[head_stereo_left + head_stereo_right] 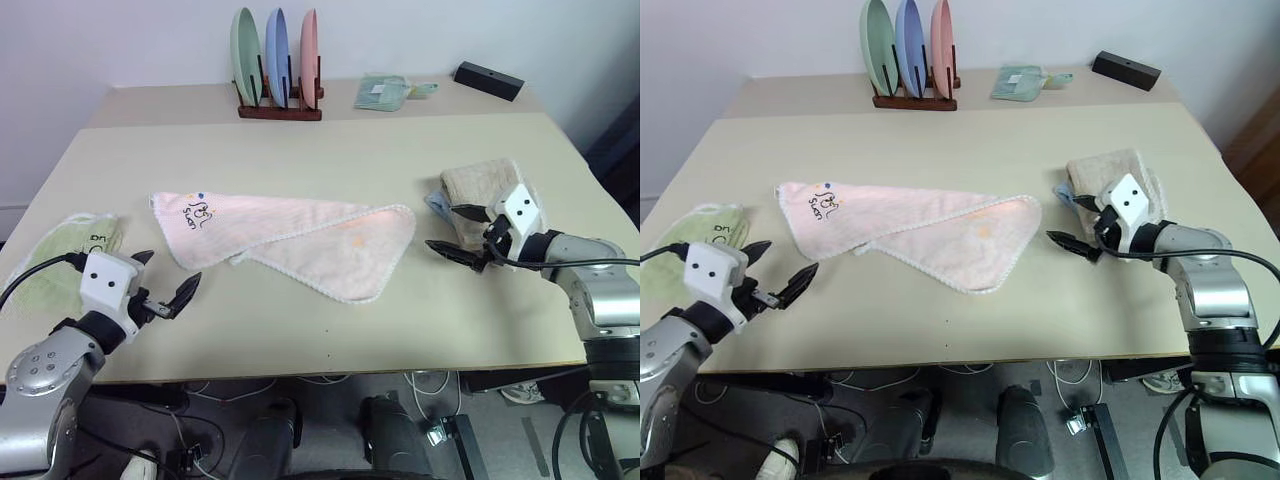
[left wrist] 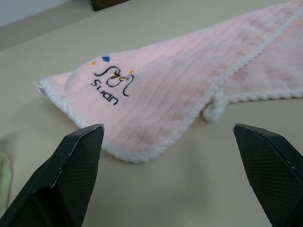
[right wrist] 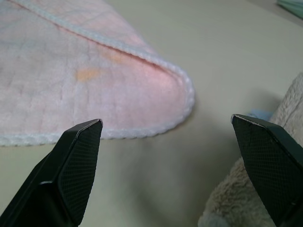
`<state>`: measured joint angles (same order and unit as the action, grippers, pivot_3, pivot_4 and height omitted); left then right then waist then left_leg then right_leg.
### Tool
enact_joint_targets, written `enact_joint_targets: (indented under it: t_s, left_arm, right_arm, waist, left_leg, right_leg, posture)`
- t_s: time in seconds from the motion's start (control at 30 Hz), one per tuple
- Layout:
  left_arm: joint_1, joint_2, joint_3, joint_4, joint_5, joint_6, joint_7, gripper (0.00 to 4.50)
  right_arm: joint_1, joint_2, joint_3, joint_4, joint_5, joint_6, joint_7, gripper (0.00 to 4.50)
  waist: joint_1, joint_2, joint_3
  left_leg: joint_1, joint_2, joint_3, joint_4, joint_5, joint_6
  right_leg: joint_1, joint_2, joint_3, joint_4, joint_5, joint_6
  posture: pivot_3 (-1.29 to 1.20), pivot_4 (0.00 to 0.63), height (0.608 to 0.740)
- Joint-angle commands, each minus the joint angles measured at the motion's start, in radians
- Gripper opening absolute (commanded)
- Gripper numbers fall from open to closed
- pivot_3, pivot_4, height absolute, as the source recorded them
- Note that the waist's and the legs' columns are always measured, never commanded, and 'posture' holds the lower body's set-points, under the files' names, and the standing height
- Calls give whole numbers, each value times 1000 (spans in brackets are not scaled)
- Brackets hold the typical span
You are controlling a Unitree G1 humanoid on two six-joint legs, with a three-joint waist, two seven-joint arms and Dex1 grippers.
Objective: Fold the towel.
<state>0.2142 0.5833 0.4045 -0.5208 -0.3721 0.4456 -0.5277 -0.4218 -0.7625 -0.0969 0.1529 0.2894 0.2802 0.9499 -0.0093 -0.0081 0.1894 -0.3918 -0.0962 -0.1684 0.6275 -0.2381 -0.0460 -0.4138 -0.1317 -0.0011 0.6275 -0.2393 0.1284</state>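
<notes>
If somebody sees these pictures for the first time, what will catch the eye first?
The pink towel lies loosely folded over in the middle of the table, its dark logo near the robot's left end. An open pincer waits off each end without touching it: the left pincer and the right pincer. Three coloured plates stand upright in a rack at the back.

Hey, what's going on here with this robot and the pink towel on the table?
A two-armed robot is set up to fold the pink towel, which lies loosely doubled over on the table. Neither arm has hold of it. The left gripper hangs open near the end with the logo, and the right gripper is open near the rounded end, just in front of a folded beige towel. A folded green towel sits by the table's left edge.
</notes>
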Motion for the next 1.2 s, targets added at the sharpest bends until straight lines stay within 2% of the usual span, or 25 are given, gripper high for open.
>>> enact_joint_targets:
  t_s: [0.03, 0.4, 0.63, 0.7, 0.8, 0.97, 1.2]
  left_arm:
    - [-7, 5, -12, -5, 19, -25, 2, 4500]
    - [-34, 23, -72, 23, 61, -56, -22, 4500]
    - [-140, 39, -213, 33, 95, -33, -47, 4500]
    - [-171, 93, -263, 49, 168, -41, -57, 4500]
    - [-223, 160, -271, 139, 257, -84, -38, 4500]
    - [-252, 233, -251, 296, 315, -146, -58, 4500]
    - [-286, 231, -272, 430, 299, -157, -125, 4500]
  right_arm:
    - [-24, 11, -4, -37, -5, -8, -20, 4440]
    - [13, 73, 32, -119, -13, 6, -68, 4440]
    - [37, 134, 69, -151, -1, 56, -100, 4440]
    - [49, 143, 69, -188, -1, 61, -116, 4440]
    - [63, 161, 58, -209, -7, 59, -154, 4440]
    - [92, 176, 78, -224, -25, 41, -188, 4440]
    - [72, 203, 84, -235, -29, 50, -210, 4440]
  waist:
    - [0, 0, 0]
    - [-1, 0, 0]
    - [4, 0, 0]
    - [1, 0, 0]
    - [-3, 0, 0]
    - [-3, 0, 0]
    - [-2, 0, 0]
  left_leg:
    - [0, 0, 0, 0, 0, 0]
    - [0, 0, 0, 0, 0, 0]
    - [0, 0, -1, 0, 0, 0]
    - [0, 0, 0, 0, 0, 0]
    - [0, 0, 0, -1, 0, 0]
    - [0, 1, 0, -2, 0, 0]
    - [0, 2, 0, -2, 0, 0]
  right_leg:
    - [0, 0, 0, 0, 0, 0]
    - [0, 0, 0, 0, 0, 0]
    - [0, 0, 0, 0, 0, 0]
    - [0, 0, 0, 0, 0, 0]
    - [-1, 1, 1, 1, 2, 3]
    - [-2, 2, 1, 1, 2, 3]
    - [-3, 3, 2, 1, 2, 3]
  posture:
    - [0, 150, 740]
    - [0, 150, 740]
    - [0, 150, 740]
    - [0, 150, 740]
    - [0, 150, 740]
    - [0, 150, 740]
    - [0, 150, 740]
